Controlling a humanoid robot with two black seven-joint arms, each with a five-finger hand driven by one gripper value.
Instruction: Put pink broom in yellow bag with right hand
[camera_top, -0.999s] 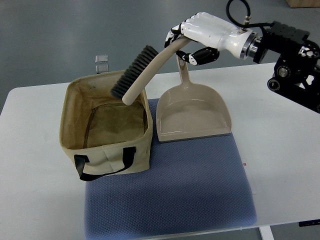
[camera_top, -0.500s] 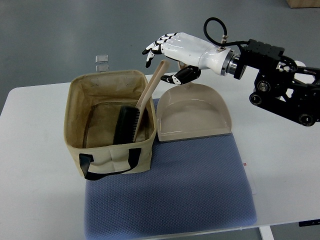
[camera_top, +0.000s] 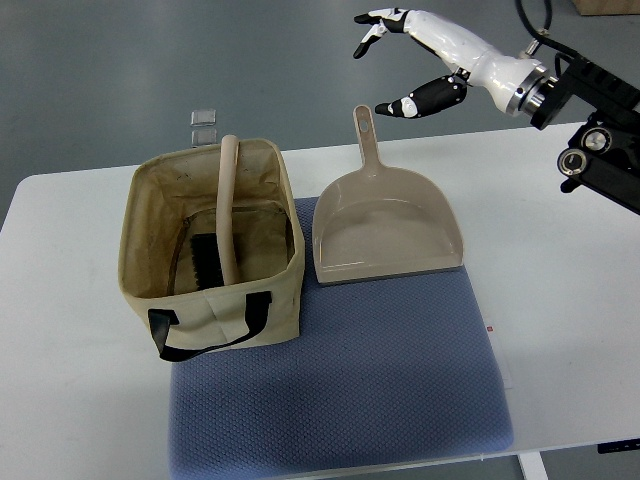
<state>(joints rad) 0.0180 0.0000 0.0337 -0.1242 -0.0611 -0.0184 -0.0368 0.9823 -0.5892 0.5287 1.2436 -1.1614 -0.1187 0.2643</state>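
Note:
The broom (camera_top: 228, 215), pinkish-beige with dark bristles, stands inside the yellow fabric bag (camera_top: 150, 210). Its handle leans against the bag's back rim and its bristle head rests on the bag's floor. My right hand (camera_top: 390, 60) is raised high at the upper right, above and behind the dustpan, well apart from the broom. Its fingers are spread and hold nothing. The left arm does not show.
A beige dustpan (camera_top: 385, 228) lies on the blue mat (camera_top: 340, 380), just right of the bag. The white table (camera_top: 560, 300) carries both. The right arm's black joints (camera_top: 600, 140) hang over the table's right back corner. A small clear object (camera_top: 203, 122) sits behind the bag.
The right hand let go of the broom, which dropped into the bag and tipped to lean on the back rim. The hand then lifted up and to the right.

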